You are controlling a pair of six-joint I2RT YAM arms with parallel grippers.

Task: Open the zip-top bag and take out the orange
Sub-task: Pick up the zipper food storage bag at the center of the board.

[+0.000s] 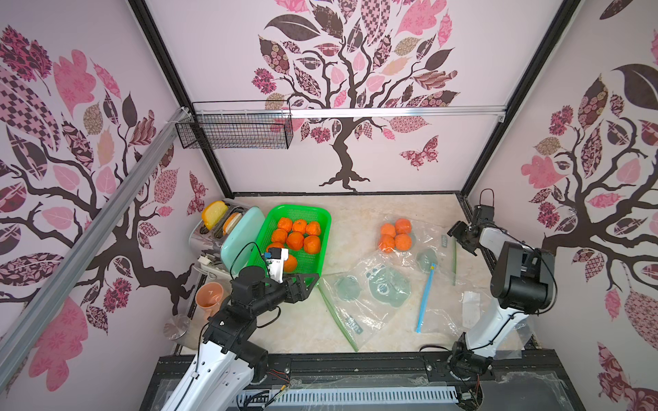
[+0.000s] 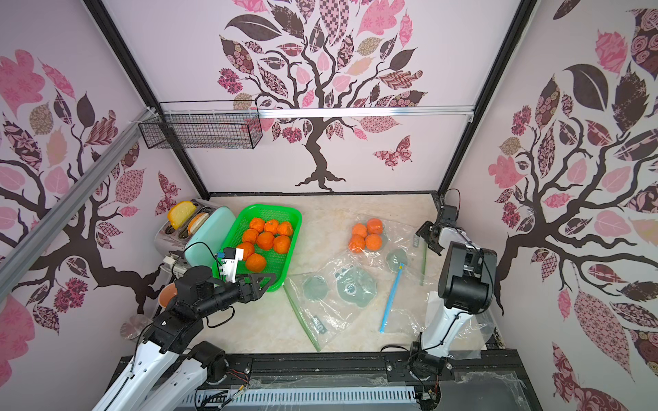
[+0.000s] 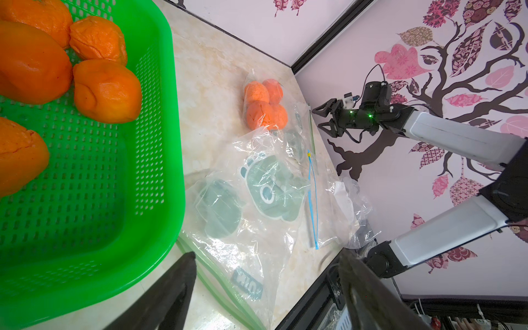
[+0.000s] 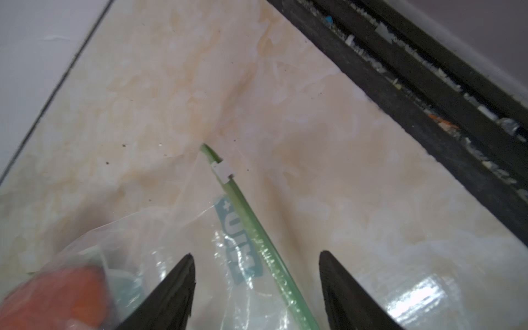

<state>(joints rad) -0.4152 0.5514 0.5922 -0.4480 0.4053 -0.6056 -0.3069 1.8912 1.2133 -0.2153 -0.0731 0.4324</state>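
I see R gripper jaws apart, empty, zip-top bag w/ its green zip strip below. L gripper fingers spread too, nothing held, beside green basket.

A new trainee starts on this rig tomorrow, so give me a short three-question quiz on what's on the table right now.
1. True or false: the right tool is clamped on the green zip strip.
2. How many oranges show inside the bag at the back? A two, B four, C six.
3. Which tool is nearest the green basket?
Key: 1 false, its jaws stand open. 2 B. 3 the left tool.
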